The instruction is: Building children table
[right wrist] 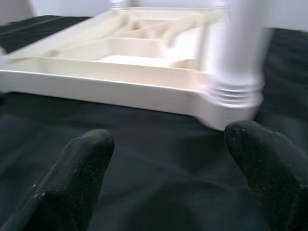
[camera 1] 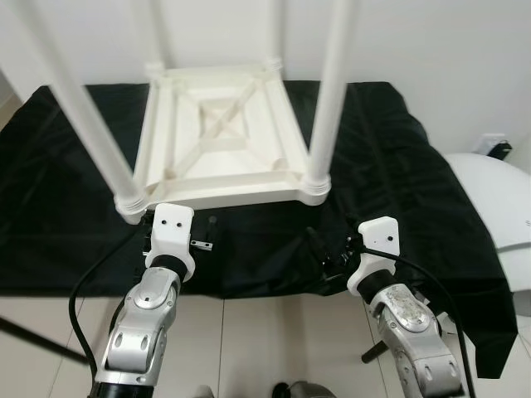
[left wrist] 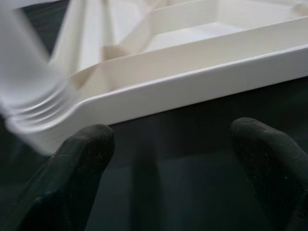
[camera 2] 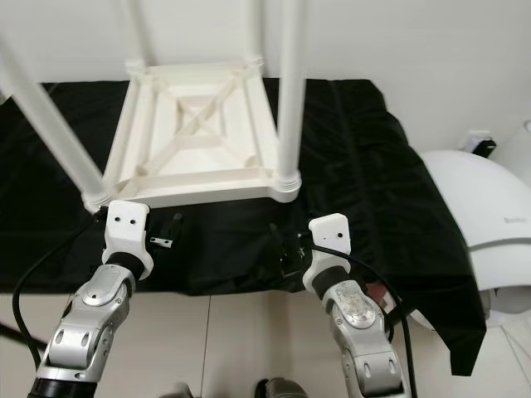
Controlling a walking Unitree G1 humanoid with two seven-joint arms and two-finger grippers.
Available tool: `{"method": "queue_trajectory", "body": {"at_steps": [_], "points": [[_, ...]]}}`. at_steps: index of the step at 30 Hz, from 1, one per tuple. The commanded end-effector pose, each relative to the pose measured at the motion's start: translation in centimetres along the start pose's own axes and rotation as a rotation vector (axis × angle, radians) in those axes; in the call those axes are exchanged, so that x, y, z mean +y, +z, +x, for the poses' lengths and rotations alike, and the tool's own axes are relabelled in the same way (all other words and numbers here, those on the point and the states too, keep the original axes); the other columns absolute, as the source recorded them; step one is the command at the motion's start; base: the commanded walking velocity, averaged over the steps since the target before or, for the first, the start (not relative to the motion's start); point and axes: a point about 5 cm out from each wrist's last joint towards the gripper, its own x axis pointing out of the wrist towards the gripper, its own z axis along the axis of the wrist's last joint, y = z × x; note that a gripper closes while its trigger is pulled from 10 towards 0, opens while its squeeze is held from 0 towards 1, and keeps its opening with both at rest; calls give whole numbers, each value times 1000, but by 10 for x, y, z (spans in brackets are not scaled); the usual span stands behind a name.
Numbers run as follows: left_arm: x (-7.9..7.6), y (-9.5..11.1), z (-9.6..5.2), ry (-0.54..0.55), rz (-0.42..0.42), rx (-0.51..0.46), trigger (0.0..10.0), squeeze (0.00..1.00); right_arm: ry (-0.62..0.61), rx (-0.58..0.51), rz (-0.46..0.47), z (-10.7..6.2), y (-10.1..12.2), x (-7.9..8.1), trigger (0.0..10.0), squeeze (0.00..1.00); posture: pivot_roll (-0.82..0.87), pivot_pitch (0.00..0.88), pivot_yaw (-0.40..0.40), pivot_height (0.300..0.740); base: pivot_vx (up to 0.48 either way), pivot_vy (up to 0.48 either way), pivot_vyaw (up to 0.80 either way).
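White plastic table [camera 1: 220, 137] lies upside down on a black cloth [camera 1: 398, 182], legs [camera 1: 328, 91] pointing up. Left gripper [left wrist: 168, 159] sits just short of the near-left corner, fingers apart, holding nothing. Right gripper [right wrist: 168, 163] is near the near-right leg socket, fingers also spread, empty.

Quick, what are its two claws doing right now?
Left gripper: open, empty, near the upturned table's edge.
Right gripper: open, empty, just short of a table leg.
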Motion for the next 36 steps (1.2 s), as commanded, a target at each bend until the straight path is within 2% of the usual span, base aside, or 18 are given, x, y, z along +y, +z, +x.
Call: {"method": "queue_trajectory", "body": {"at_steps": [1,10,36], "points": [[2,-2,0,25,12,15,10000,0,3,-4,1,0,1,0,10000,0,-34,105,6,740,0,0,0],[1,-1,2,29,14,3,10000,0,3,-4,-3,0,1,-1,10000,0,-36,105,4,740,0,480,0],[-3,3,4,8,16,-21,10000,0,5,-6,-5,1,1,1,10000,0,-34,103,7,740,0,0,0]]}}
